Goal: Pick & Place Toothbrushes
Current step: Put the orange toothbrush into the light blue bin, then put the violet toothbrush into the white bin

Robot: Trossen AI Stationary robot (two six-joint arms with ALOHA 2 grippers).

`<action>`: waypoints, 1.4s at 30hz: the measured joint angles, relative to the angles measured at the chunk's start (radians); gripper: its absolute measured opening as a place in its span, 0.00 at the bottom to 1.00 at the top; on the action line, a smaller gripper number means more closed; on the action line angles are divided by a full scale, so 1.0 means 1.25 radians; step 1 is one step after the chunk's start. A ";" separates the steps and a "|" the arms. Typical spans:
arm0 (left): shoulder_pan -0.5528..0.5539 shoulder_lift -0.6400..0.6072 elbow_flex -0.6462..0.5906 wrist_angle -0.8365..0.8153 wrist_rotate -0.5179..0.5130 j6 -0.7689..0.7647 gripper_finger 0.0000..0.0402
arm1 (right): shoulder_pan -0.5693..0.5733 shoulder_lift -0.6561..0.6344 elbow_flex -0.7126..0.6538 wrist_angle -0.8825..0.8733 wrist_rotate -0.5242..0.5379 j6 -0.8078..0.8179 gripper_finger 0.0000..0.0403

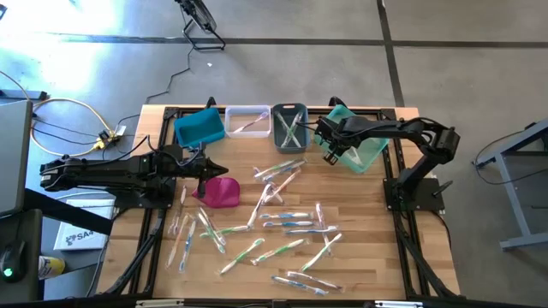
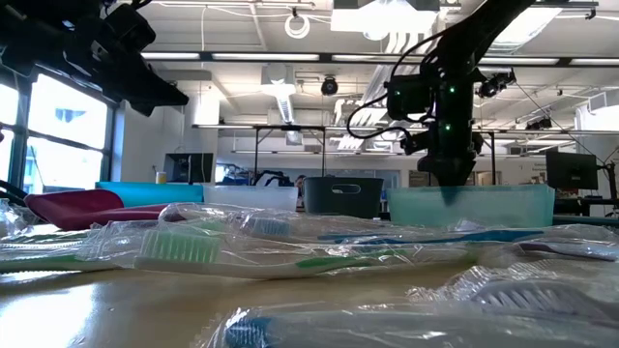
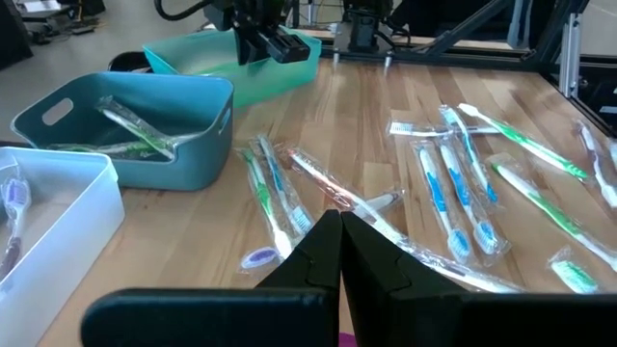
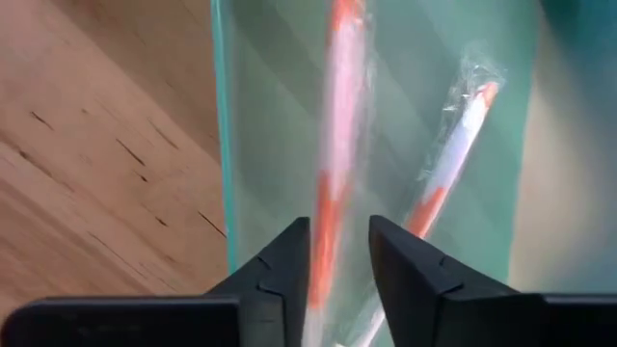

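I am holding my right gripper (image 4: 337,253) over the teal bin (image 1: 368,150), fingers narrowly parted around an orange-striped toothbrush (image 4: 337,145). Left gripper (image 3: 339,253) is waiting, fingers together. Most toothbrushes (image 1: 287,224) are lying scattered across the surface (image 1: 360,257).

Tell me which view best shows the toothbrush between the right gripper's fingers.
The right wrist view: the right gripper is open around an orange-and-white toothbrush over the teal bin. The high view hides it under the arm; the low and left wrist views show only gripper and bin.

Robotics lab or workshop, concrete floor (image 1: 342,68), exposed ceiling lights (image 2: 387,14), monitor (image 2: 571,171), benches behind
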 joint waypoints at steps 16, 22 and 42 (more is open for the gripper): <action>0.000 0.000 0.000 0.000 0.000 0.000 0.01 | 0.017 -0.053 0.000 -0.027 0.019 -0.004 0.04; 0.000 0.000 0.000 0.000 0.000 0.000 0.01 | 0.036 -0.084 0.000 -0.027 0.015 0.023 0.02; 0.000 0.000 0.000 0.001 0.000 0.002 0.01 | 0.190 -0.215 0.000 0.014 -0.150 0.244 0.03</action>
